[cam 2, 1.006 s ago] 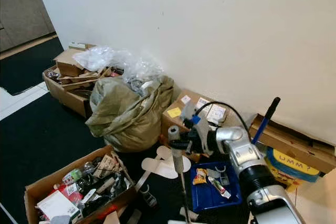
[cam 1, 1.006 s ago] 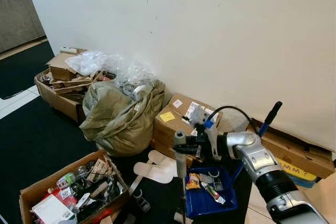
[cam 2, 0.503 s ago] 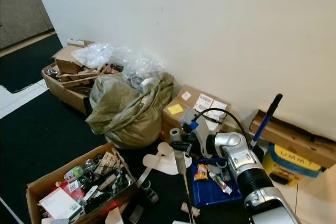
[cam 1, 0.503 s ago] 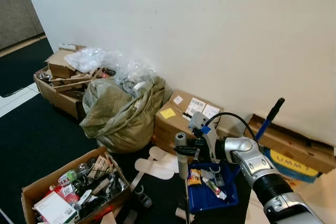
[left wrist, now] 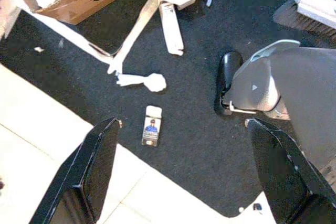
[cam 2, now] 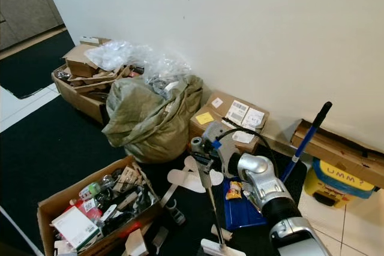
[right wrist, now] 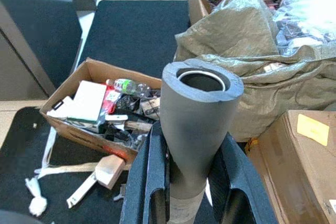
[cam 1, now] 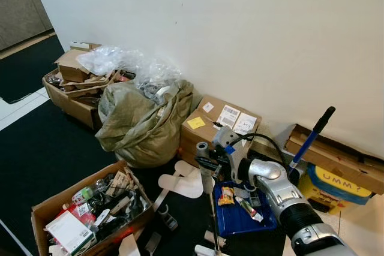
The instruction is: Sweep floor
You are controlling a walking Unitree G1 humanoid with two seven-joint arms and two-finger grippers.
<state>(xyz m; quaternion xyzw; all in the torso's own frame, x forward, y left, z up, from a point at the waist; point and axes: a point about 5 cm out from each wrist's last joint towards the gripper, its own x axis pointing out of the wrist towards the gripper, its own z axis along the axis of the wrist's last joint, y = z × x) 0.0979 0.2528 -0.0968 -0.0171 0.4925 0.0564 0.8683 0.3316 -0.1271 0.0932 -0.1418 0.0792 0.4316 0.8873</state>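
Two fingers [right wrist: 157, 182] — seemingly tight on broom handle [right wrist: 197, 124]

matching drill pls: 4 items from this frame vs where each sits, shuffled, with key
1. broom handle
2. olive sack
3. blue dustpan
4. yellow sticky note

A. on the closed cardboard box by the wall
B. clamped in the right gripper
C. on the dark carpet, holding litter
D. slumped between cardboard boxes by the wall

Pairs: 1-B, 2-D, 3-C, 4-A
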